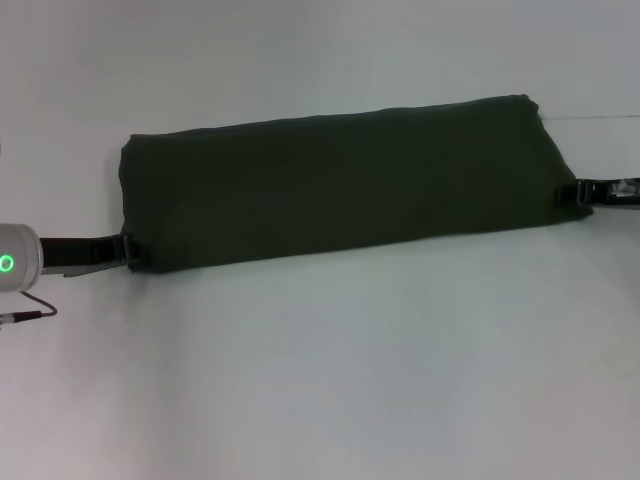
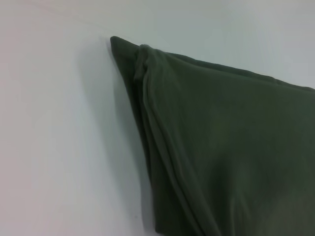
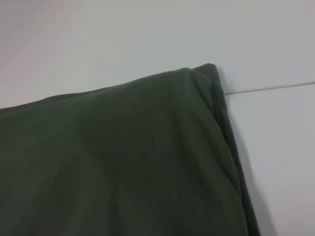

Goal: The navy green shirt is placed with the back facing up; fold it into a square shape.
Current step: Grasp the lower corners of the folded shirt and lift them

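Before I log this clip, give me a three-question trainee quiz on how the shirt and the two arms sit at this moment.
1. True or false: the navy green shirt lies fully spread out with both sleeves showing.
2. Multiple choice: where are the end effectors? A) both hovering over the shirt's middle; B) left end effector at the shirt's left near corner, right end effector at its right end; C) both parked off the white table.
3. Fill in: in the head view the shirt forms a long ____ band running left to right.

Key: 1 false, it is already folded into a long strip with no sleeves showing. 2 B. 3 folded.
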